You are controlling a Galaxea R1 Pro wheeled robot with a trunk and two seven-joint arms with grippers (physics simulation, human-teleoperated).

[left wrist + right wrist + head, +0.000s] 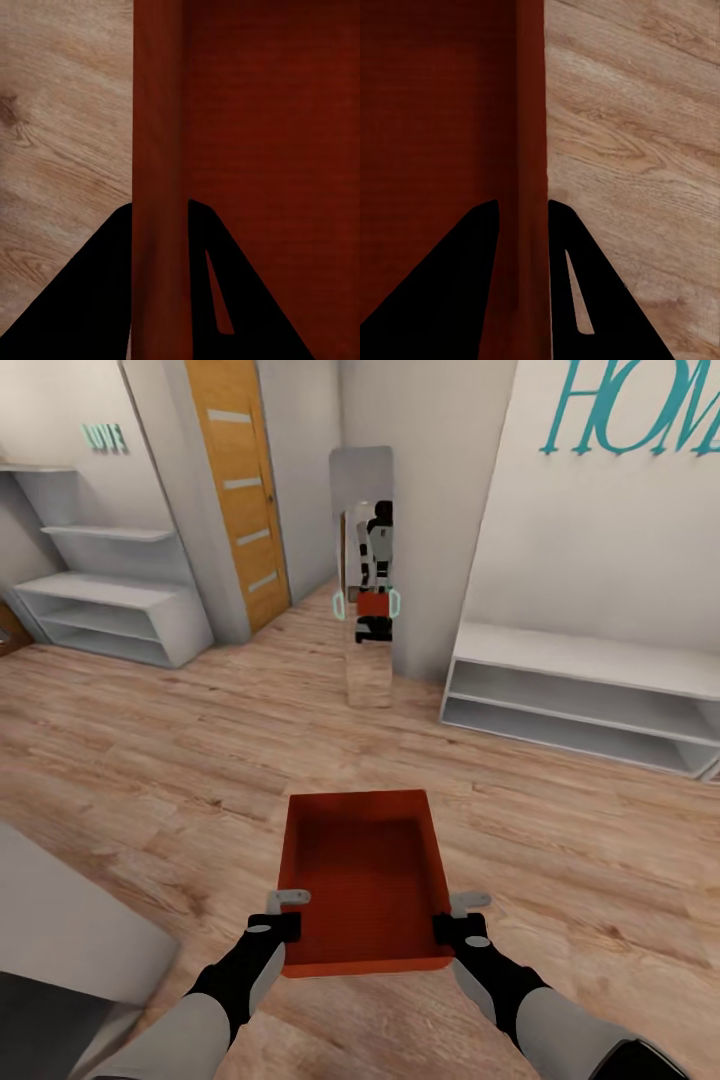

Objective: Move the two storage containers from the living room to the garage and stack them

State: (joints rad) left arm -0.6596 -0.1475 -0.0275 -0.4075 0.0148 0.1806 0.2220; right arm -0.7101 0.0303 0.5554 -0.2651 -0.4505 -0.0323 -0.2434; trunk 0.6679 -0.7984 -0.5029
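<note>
I carry one orange-red storage container (365,875) low in front of me, over the living room's light wood-plank floor (150,760). My left gripper (285,920) is shut on its left wall near the corner closest to me. My right gripper (455,922) is shut on the right wall, opposite. The left wrist view has the thin wall (157,150) running between the dark fingers (90,300), with the container's inside to one side and floor to the other. In the right wrist view the wall (531,150) is pinched the same way.
An oak door (240,490) with frosted strips stands at the back left, beside white shelves (110,600). A tall mirror (365,580) straight ahead reflects me with the box. A low white shelf unit (590,690) lines the right wall. A pale block (70,920) sits close at my lower left.
</note>
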